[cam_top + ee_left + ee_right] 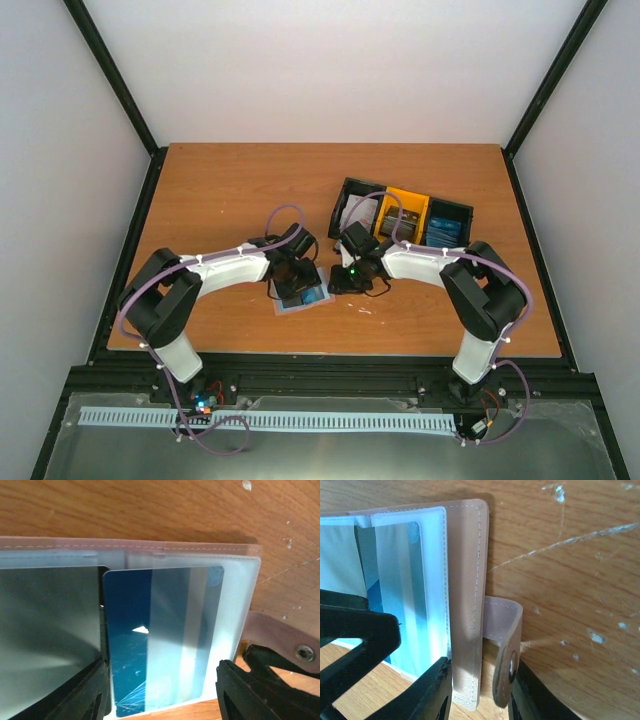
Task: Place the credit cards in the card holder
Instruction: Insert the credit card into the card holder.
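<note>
On the wooden bench [230, 200], the left end effector [160, 690] is closing around a blue credit card [160, 645] partway inside the open card holder [465, 580], whose snap strap [505, 645] the right end effector [480, 690] pinches.

card holder [240, 575]: open, flat on table | blue credit card [160, 645]: partly in slot

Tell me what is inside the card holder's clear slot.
A blue card sits partly inside the card holder, its near end sticking out. The left gripper straddles it. Anything beneath the card is hidden.
</note>
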